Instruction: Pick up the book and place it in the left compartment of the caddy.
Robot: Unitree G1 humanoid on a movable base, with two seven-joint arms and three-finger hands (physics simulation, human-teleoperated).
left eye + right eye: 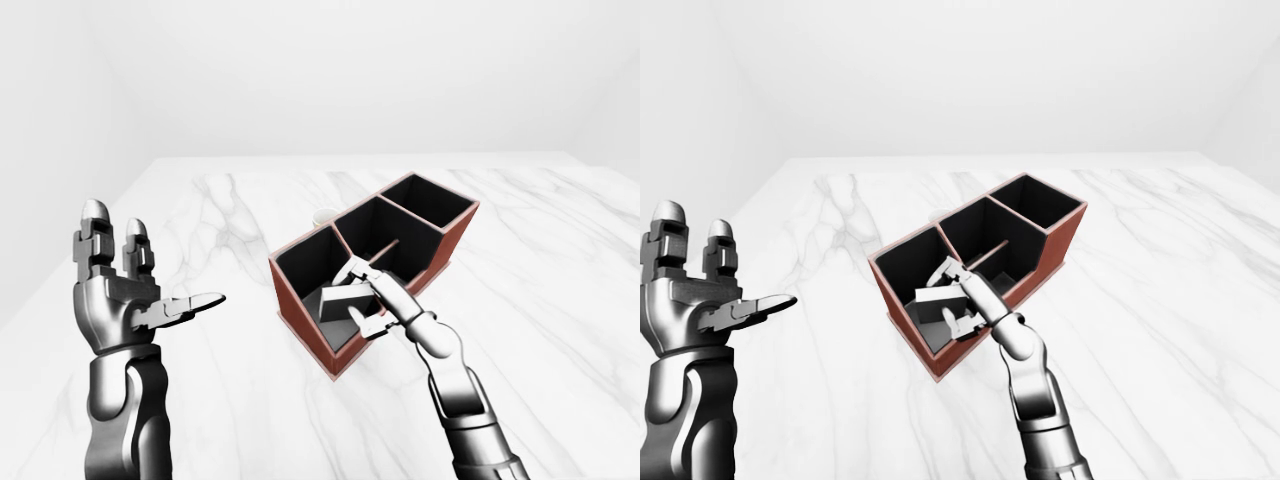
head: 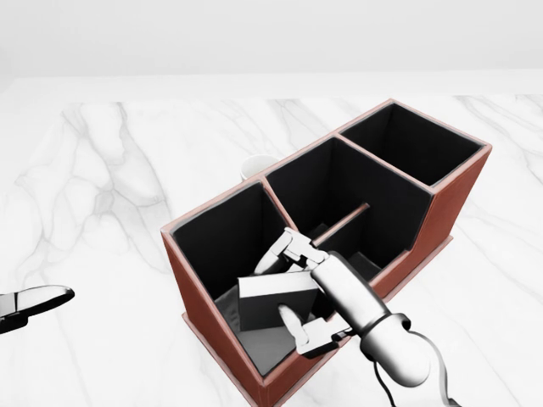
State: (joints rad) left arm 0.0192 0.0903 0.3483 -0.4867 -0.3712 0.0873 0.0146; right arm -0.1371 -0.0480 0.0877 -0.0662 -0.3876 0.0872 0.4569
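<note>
Book [image 2: 273, 301]: dark grey slab with a pale top edge, tilted, sitting low inside the left compartment of the caddy [image 2: 212, 339], its lower part down near the grey floor of that compartment; whether it rests on the floor cannot be told. Right hand [image 2: 299, 288] clasps it, fingers [image 2: 293, 326] closed round the near face and the others wrapped over the upper edge, wrist and forearm reaching in over the caddy's near wall from the bottom right of the head view. Caddy is a reddish-brown box with black interior, three compartments running diagonally up to the right; a thin divider bar crosses the middle one. A small pale round object [image 2: 256, 165] peeks out just behind the caddy's far wall, mostly hidden, identity unclear. All on a white marble table [image 2: 102, 186]. Left hand [image 1: 125, 295] is held up well apart from the caddy at the left of the left-eye view, fingers spread and upright, thumb pointing right, grasping nothing.
</note>
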